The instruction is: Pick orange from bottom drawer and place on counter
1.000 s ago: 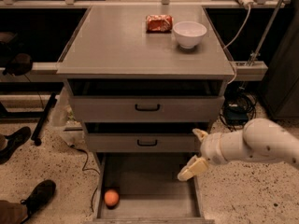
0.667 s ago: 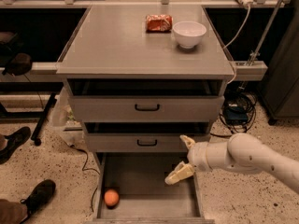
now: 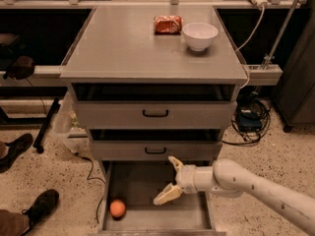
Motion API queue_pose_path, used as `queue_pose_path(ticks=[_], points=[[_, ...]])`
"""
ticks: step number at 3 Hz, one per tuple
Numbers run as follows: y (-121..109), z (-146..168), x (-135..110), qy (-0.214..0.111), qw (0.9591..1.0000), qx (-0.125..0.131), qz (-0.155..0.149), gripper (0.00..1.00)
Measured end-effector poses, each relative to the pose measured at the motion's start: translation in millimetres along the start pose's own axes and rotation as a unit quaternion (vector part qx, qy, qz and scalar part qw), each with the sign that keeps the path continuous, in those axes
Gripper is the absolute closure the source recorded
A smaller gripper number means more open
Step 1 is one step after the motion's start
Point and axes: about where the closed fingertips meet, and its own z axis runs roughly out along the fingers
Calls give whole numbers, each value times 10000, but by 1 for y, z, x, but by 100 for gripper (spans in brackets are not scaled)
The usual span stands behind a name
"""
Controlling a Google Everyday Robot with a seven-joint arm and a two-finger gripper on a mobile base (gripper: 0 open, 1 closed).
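Observation:
The orange (image 3: 117, 208) lies on the grey floor of the open bottom drawer (image 3: 192, 216), in its front left corner. My gripper (image 3: 170, 180) is open, its two pale fingers spread, and hangs over the middle of the drawer, to the right of the orange and apart from it. The white arm reaches in from the lower right. The counter (image 3: 128, 43) is the flat grey top of the cabinet.
A red-orange snack packet (image 3: 168, 24) and a white bowl (image 3: 200, 36) sit at the back right of the counter. The two upper drawers (image 3: 155, 113) with black handles are slightly ajar. A person's shoes (image 3: 34, 208) are at the left. Cables (image 3: 251, 119) lie at the right.
My gripper and arm have moved left, from the drawer's right edge to over its middle, closer to the orange. The orange has not moved.

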Motion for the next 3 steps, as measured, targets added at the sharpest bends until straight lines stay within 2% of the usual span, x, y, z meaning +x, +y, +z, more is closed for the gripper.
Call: queue_pose_path(ticks=[1,2,3], points=[[20,59,13,-28,9996,-265,15,0],[22,62,11,-71,9995,-308,-34,0],[14,82,26,56,9997,-236,-100,0]])
